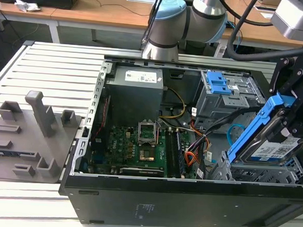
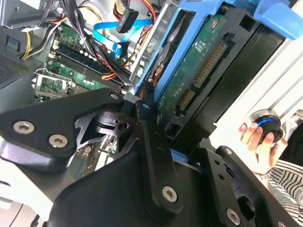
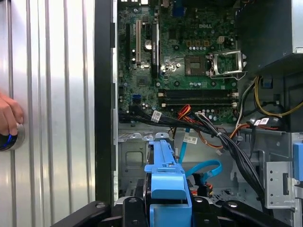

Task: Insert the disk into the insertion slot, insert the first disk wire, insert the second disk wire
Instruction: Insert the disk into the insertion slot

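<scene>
The disk, framed by its blue carrier, is pinched between the fingers of the gripper. It is held steeply tilted, with its lower end down at the insertion slot, at the exterior view's right of the open computer case. Whether the two are touching cannot be told. The second disk wire is looped just beside the disk. The first disk wire is curled near the motherboard. A person's hand is placed on a round button outside the case.
</scene>
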